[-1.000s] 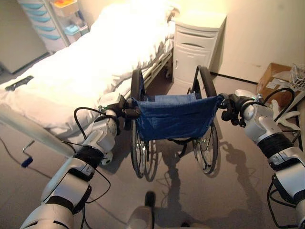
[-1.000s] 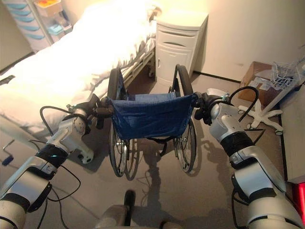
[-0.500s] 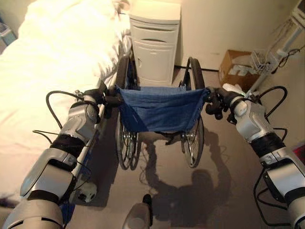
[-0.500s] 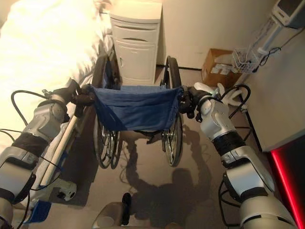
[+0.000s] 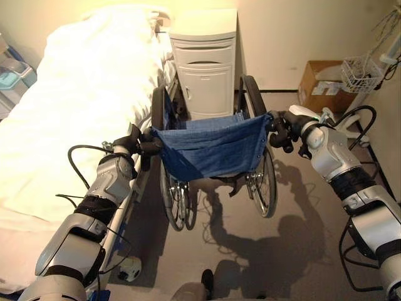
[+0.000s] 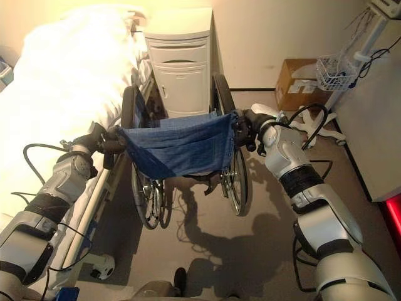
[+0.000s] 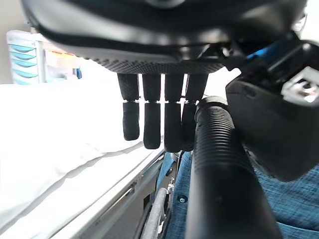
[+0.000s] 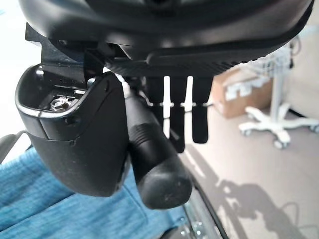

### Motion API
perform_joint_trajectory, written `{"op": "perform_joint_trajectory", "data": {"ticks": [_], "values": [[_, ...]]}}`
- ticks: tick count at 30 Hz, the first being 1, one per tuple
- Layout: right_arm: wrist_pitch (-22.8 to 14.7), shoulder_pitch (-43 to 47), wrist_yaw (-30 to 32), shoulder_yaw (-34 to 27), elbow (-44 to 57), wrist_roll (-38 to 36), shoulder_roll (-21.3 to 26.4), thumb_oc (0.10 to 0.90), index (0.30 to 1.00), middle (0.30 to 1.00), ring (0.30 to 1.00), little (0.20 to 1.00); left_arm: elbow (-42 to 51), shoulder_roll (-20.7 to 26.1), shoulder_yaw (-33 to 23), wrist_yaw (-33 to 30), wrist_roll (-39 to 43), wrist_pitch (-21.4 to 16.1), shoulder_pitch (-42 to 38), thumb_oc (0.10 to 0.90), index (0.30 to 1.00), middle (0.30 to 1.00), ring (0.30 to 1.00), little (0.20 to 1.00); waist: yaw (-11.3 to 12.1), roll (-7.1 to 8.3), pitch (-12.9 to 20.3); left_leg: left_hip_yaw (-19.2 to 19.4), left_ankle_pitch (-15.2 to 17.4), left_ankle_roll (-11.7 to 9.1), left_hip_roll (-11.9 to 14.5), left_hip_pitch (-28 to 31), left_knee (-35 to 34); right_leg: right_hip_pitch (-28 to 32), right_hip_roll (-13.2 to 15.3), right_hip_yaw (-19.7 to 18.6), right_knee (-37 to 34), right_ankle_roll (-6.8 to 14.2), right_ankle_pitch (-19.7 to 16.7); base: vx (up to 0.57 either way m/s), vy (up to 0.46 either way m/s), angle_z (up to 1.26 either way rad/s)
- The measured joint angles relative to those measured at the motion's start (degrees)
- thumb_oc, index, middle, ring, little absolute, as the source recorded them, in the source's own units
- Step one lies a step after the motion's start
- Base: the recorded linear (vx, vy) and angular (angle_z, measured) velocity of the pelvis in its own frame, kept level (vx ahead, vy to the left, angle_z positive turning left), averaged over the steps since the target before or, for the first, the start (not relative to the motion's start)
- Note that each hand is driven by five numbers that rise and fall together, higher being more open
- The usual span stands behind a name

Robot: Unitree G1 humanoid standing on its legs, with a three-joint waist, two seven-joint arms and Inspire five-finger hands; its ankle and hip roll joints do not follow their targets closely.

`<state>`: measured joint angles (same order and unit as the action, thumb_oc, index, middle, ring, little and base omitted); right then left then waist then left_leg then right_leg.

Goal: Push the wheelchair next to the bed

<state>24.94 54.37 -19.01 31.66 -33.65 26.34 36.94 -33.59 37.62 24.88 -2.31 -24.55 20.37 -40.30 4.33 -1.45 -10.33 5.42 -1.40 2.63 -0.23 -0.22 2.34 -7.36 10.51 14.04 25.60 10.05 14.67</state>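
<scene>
the wheelchair stands close beside the bed, its left big wheel just by the bed frame, its front pointing at the white bedside cabinet. the robot is behind it, both arms out. the left hand is on the left push handle; from the wrist you can see the ribbed black grip lying between the thumb and the fingers, which hang fairly straight alongside it, so it looks more cradled than clenched. the right hand is on the right push handle, same story: grip wedged by the thumb, fingers extended past it, not wrapped.

handling, as i judge it: a stiff metal frame that rolls easily on those large wheels, but the blue cloth backrest is slack and gives nothing to push on. the two handles are the place to hold. with loose fingers, pushing forward works, pulling back or steering might slip. a cardboard box and a wheeled stand sit off to the right, well apart.
</scene>
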Motion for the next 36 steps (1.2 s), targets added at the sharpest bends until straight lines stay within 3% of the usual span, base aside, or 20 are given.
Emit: {"op": "perform_joint_trajectory", "data": {"ticks": [1,2,3,4,6,8,10,11,13,16,17,19,21,23,27,36], "values": [[0.45,0.12,0.02,0.25,0.04,-0.13,0.03,0.400,0.300,0.300,0.300,0.300,-0.05,0.15,-0.37,-0.22,-0.02,-0.26,-0.71,0.400,0.300,0.300,0.300,0.300,-0.09,1.51,-0.47,-0.71,0.46,-0.49,-0.16,-0.94,0.41,-3.13,-0.69,0.09,-2.65,-0.43,-0.66,0.27,-0.146,0.78],[0.66,0.09,0.02,0.08,0.06,-0.22,0.05,0.400,0.300,0.300,0.300,0.300,-0.36,0.14,-0.39,-0.26,-0.04,-0.41,-1.46,0.400,0.300,0.300,0.300,0.300,-0.86,2.29,-0.99,-1.17,1.05,-1.09,-0.17,-1.63,1.49,-3.90,-1.06,-0.54,-2.53,-2.13,-2.03,0.30,-0.064,1.27],[1.40,-0.23,-0.10,0.12,0.42,-0.41,0.32,0.400,0.300,0.300,0.300,0.300,-0.69,0.14,0.24,-0.37,-0.06,-0.50,-2.45,0.400,0.300,0.300,0.300,0.300,-3.23,3.96,-0.93,-0.57,2.00,-2.24,-0.01,-2.83,3.16,-3.87,-1.65,-1.32,-2.28,-4.93,-3.19,0.34,-0.003,1.29],[1.95,-0.17,-0.40,0.28,0.93,-1.15,1.10,0.400,0.300,0.300,0.300,0.300,-0.54,0.15,0.82,-0.64,-0.01,-0.57,-2.97,0.400,0.300,0.300,0.300,0.300,-3.99,4.91,-1.15,0.96,3.81,-3.09,0.51,-3.49,7.00,-4.02,-1.30,-1.05,-2.37,-6.39,-2.52,0.34,0.030,1.05],[1.38,-0.09,-0.36,0.24,0.78,-2.01,2.16,0.400,0.300,0.300,0.300,0.300,-0.71,-0.45,1.33,-1.08,0.21,-0.64,-2.97,0.400,0.300,0.300,0.300,0.300,-3.32,4.93,-1.43,3.87,5.34,-4.92,1.00,-6.51,19.15,-2.94,-0.31,-0.55,-2.89,-7.48,-2.49,0.31,0.123,0.29],[1.35,0.30,-0.35,0.51,0.18,-1.76,2.74,0.400,0.300,0.300,0.300,0.300,-1.99,-1.97,1.89,-1.99,0.54,-0.76,-2.85,0.400,0.300,0.300,0.300,0.300,-3.11,4.66,-3.09,2.73,4.58,-7.46,1.42,-10.47,26.64,0.75,-0.78,-1.27,-6.67,-8.02,-3.90,0.21,0.211,0.14],[1.35,0.17,-0.64,0.92,0.27,-1.98,2.92,0.400,0.300,0.300,0.300,0.300,-2.56,-2.10,2.28,-2.20,0.62,-0.91,-2.28,0.400,0.300,0.300,0.300,0.300,-1.89,3.34,-3.01,2.35,4.39,-7.69,3.16,-10.34,19.31,3.23,-2.57,-2.03,-10.87,-7.84,-6.04,0.19,0.214,-0.38],[1.34,0.35,-0.64,0.83,0.55,-2.02,2.76,0.400,0.300,0.300,0.300,0.300,-2.86,-2.03,2.08,-2.36,0.64,-1.12,-2.11,0.400,0.300,0.300,0.300,0.300,-0.73,1.98,-2.99,-0.22,4.10,-7.47,4.53,-9.84,10.60,4.17,-4.48,-4.28,-13.82,-7.64,-7.26,0.26,0.250,-0.60],[1.31,0.37,-0.65,0.54,1.00,-2.01,2.64,0.400,0.300,0.300,0.300,0.300,-2.86,-2.06,1.46,-1.98,0.58,-1.15,-2.04,0.400,0.300,0.300,0.300,0.300,0.80,0.82,-3.50,-0.52,4.04,-7.37,4.99,-8.85,4.87,5.22,-4.93,-5.54,-15.53,-7.15,-8.30,0.29,0.282,-0.82],[1.44,-2.00,-0.66,-0.08,3.03,-1.99,3.25,0.400,0.300,0.300,0.300,0.300,-1.37,-0.69,2.19,-0.03,0.58,-1.15,-1.36,0.400,0.300,0.300,0.300,0.300,1.16,-0.58,-2.87,-0.21,4.23,-7.11,4.03,-4.96,3.77,7.11,-3.73,-2.32,-15.92,-5.52,-7.86,0.18,0.197,-0.44],[1.52,-2.13,-0.67,-0.25,3.12,-1.98,3.22,0.400,0.300,0.300,0.300,0.300,-0.79,-0.33,2.04,0.22,0.57,-1.16,-1.30,0.400,0.300,0.300,0.300,0.300,1.06,-0.85,-2.60,-0.57,2.02,-5.32,3.72,-4.39,2.45,7.09,-3.77,-2.12,-15.83,-4.88,-7.81,0.06,0.108,-0.31],[1.53,-3.13,-0.07,-2.03,3.05,-2.03,2.03,0.400,0.300,0.300,0.300,0.300,-0.45,0.70,1.84,-0.32,0.03,-1.22,-2.62,0.400,0.300,0.300,0.300,0.300,0.76,1.17,-1.16,-0.17,-0.42,-4.00,2.40,-4.32,0.08,6.00,-2.28,-2.27,-16.18,-4.06,-8.05,0.03,0.118,-0.21],[1.53,-2.92,0.05,-2.25,3.15,-2.16,1.44,0.400,0.300,0.300,0.300,0.300,-0.48,1.85,2.28,-0.14,0.04,-1.16,-3.84,0.400,0.300,0.300,0.300,0.300,-0.24,2.03,-0.74,0.08,-2.87,-2.01,1.45,-4.25,-1.02,5.81,-1.35,-2.20,-16.55,-2.65,-8.19,0.04,0.091,-0.06],[1.53,-2.82,0.27,-2.64,3.47,-2.30,1.05,0.400,0.300,0.300,0.300,0.300,-1.19,1.99,2.26,-0.15,-0.01,-0.82,-4.46,0.400,0.300,0.300,0.300,0.300,-0.49,2.46,-0.51,0.72,-2.95,-1.90,0.37,-3.79,-1.32,5.93,-0.22,-2.18,-17.05,-2.37,-8.31,0.06,0.075,-0.14],[1.26,-2.28,0.28,-3.85,3.67,-2.83,0.69,0.400,0.300,0.300,0.300,0.300,-1.07,2.54,1.73,-0.14,-0.02,-0.67,-4.65,0.400,0.300,0.300,0.300,0.300,-0.69,2.59,-0.45,1.34,-3.58,-0.68,-0.65,-2.22,-3.14,8.51,0.30,-0.72,-20.61,-0.13,-10.07,0.05,0.034,-0.07],[-0.56,-1.84,2.07,-3.81,2.03,-4.46,0.72,0.400,0.300,0.300,0.300,0.300,1.80,2.60,0.62,0.17,-0.27,0.53,-2.52,0.400,0.300,0.300,0.300,0.300,0.61,2.38,-0.42,2.06,-3.38,-0.98,0.32,0.09,-4.92,10.45,-0.77,1.01,-21.93,-0.77,-9.67,0.03,-0.011,-0.02]]}}
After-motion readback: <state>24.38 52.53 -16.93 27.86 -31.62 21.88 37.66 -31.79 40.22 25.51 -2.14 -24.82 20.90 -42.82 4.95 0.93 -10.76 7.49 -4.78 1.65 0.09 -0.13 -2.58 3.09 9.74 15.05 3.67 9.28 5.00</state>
